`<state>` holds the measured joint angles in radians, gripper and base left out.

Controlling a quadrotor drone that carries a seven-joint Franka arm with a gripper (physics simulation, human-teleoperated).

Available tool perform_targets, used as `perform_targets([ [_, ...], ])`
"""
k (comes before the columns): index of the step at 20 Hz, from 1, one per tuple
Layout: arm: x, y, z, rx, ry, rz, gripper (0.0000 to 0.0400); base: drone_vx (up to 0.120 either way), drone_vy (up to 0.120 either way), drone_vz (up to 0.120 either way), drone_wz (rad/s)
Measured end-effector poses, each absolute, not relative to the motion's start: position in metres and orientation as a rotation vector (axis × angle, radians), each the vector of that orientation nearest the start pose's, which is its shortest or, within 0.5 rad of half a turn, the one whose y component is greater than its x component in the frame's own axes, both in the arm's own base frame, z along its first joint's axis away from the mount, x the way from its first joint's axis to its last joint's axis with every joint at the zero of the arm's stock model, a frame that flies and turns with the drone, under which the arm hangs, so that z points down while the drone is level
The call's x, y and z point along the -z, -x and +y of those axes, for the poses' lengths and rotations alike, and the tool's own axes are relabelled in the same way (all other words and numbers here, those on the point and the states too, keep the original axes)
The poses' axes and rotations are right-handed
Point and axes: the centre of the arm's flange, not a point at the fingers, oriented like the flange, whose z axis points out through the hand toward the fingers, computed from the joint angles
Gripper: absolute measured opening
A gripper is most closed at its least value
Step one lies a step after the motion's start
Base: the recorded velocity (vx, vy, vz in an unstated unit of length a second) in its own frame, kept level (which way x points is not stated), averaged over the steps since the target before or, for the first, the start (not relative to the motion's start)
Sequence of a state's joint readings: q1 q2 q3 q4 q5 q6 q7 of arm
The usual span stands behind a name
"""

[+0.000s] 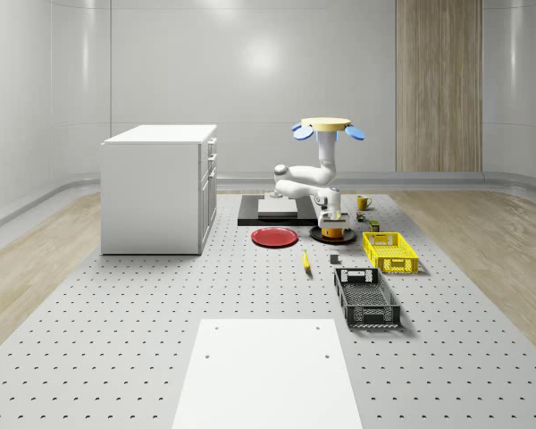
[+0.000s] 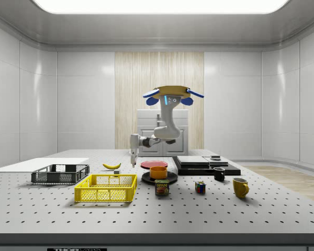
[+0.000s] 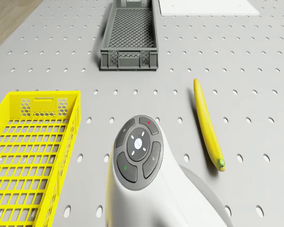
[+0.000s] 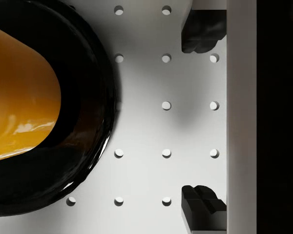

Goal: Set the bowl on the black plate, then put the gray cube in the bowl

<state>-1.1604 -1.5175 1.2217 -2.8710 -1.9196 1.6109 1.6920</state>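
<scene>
Yellow crate [image 2: 105, 188] sits lower left in the side view. Behind it, centre frame, the bowl [image 2: 158, 172] rests on the plate [image 2: 159, 179]. Beside them the hovering drone [image 2: 170, 94] holds its claw [image 4: 201, 119] open and empty. Remaining, the cube [image 1: 335, 259] looks light and stiff; opposite flat faces suit gripping.

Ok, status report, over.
Gripper open, over bare table beside black plate. Drone hovering above it. Bowl on plate. Gray cube still on table.
</scene>
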Motion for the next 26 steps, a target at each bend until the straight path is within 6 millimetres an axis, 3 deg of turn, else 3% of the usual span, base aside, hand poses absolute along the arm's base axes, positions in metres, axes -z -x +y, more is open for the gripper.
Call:
perform_targets([
  [11,-0.5287,-0.2968,-0.0039,-0.786,-0.001,-0.002,0.04,0.12,-0.044,0.0,0.0],
  [18,-0.5287,-0.2968,-0.0039,-0.786,-0.001,-0.002,0.04,0.12,0.0,-0.12,0.0],
  [26,-0.5287,-0.2968,-0.0039,-0.786,-0.001,-0.002,0.04,0.11,0.0,0.0,0.0],
])
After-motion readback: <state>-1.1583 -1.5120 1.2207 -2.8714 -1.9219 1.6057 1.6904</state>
